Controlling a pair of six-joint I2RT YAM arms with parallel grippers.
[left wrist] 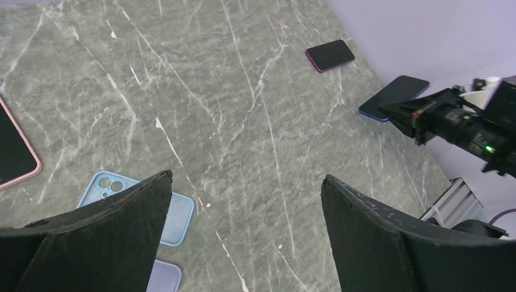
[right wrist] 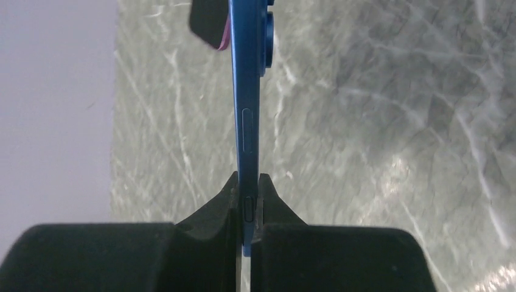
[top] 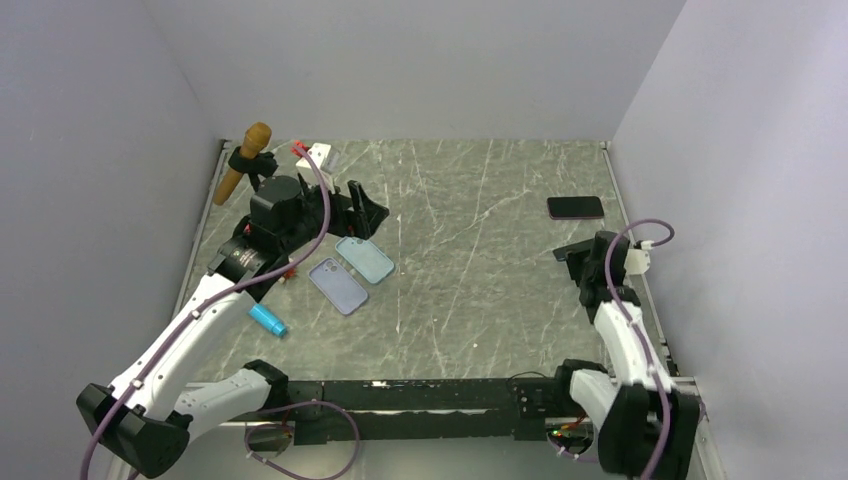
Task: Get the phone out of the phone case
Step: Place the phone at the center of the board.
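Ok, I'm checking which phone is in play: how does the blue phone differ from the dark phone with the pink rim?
The blue phone is clamped in the shut right pincer; the dark pink-rimmed phone lies flat and untouched on the grey marble table. The blue one sits nearer the table's near edge, the pink-rimmed one farther back. Both are slim rectangles near the right wall.

The table (top: pixel 480 290) is surfaced in a smooth, faintly glossy, white-veined grey stone pattern. The blue phone (right wrist: pixel 246 121) is edged in a smooth satin finish. The light blue case (top: pixel 364 259) and lilac case (top: pixel 338 285) are finished matt.
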